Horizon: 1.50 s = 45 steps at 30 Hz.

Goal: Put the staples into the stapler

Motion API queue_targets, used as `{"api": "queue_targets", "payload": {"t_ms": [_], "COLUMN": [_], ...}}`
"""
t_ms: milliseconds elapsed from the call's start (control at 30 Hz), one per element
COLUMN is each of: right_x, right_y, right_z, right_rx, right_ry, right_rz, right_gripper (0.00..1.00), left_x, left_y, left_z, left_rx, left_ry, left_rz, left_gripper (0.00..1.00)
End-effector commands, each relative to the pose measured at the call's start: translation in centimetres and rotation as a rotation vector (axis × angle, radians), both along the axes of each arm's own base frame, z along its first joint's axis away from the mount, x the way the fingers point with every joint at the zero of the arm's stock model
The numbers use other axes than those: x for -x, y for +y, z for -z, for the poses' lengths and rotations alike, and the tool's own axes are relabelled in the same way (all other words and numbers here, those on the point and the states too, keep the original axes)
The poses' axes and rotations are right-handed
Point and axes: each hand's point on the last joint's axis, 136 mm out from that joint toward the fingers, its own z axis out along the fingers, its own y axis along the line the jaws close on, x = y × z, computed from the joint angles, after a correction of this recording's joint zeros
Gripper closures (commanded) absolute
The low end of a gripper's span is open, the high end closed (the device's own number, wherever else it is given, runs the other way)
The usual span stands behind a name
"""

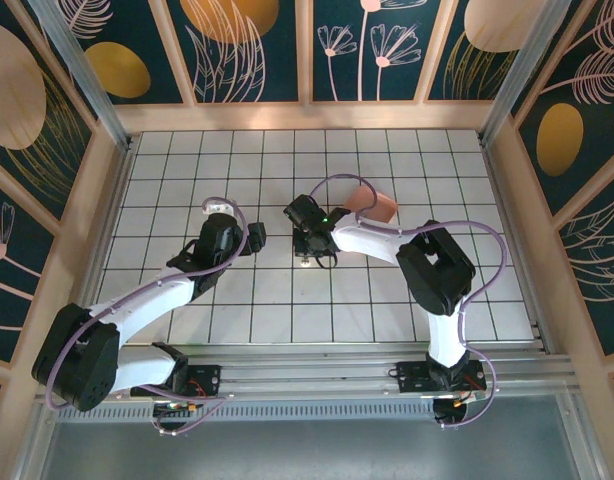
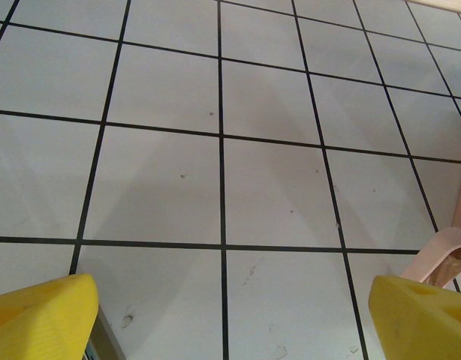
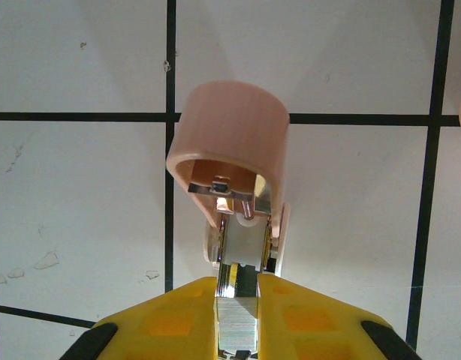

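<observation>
Two arms reach over the tiled counter (image 1: 407,300), but one alone is doing the work. The right gripper (image 3: 238,291) is pressed together on the staples (image 3: 238,324), a ribbed silver strip pinched edge-on between its yellow fingers. It points straight at the stapler (image 3: 232,157). The stapler lies near the middle of the counter with its pink lid (image 3: 229,120) swung up and its magazine channel (image 3: 242,244) exposed. The strip's front end sits at the mouth of that channel; how far it has entered I cannot tell. A salmon-pink tray (image 1: 373,203) lies just beyond, apart from the action.

The left gripper (image 2: 234,321) hovers close by with its fingers spread wide over bare tile, holding nothing.

That idle arm is the main risk, in my judgement. Nothing braces the stapler, so any forward push on the strip could slide it along the smooth tile instead of seating the staples. A second hazard is alignment: the channel is barely wider than the strip. A slight yaw or tilt would catch a corner on the side wall, and the glued strip could then buckle or snap into pieces. The fingers also straddle the channel mouth closely. They may strike the rails before the strip is fully home, and letting go early could leave it tipping out. A knock from either arm could also drop the raised lid onto the half-seated strip.
</observation>
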Motion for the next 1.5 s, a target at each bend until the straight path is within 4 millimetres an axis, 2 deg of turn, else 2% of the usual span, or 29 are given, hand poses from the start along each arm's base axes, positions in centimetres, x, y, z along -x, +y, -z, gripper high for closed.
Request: {"api": "queue_targets", "payload": {"t_ms": [0, 933, 1200, 1467], "right_x": [-0.8, -0.2, 0.1, 0.2], "right_y": [0.3, 0.1, 0.7, 0.4], "right_z": [-1.4, -3.4, -1.5, -0.6], "right_rx": [-0.023, -0.069, -0.046, -0.019], "right_ry": [-0.030, -0.068, -0.008, 0.017], "right_rz": [0.011, 0.024, 0.003, 0.010], "right_gripper": [0.82, 0.82, 0.82, 0.82], "left_x": [-0.7, -0.4, -0.4, -0.5], "left_y": [-0.2, 0.0, 0.0, 0.0], "left_z": [-1.3, -1.5, -1.5, -1.5], "left_rx": [0.006, 0.016, 0.015, 0.014], "left_ry": [-0.037, -0.045, -0.044, -0.046], "left_rz": [0.006, -0.001, 0.002, -0.001], "left_gripper": [0.08, 0.08, 0.08, 0.08]}}
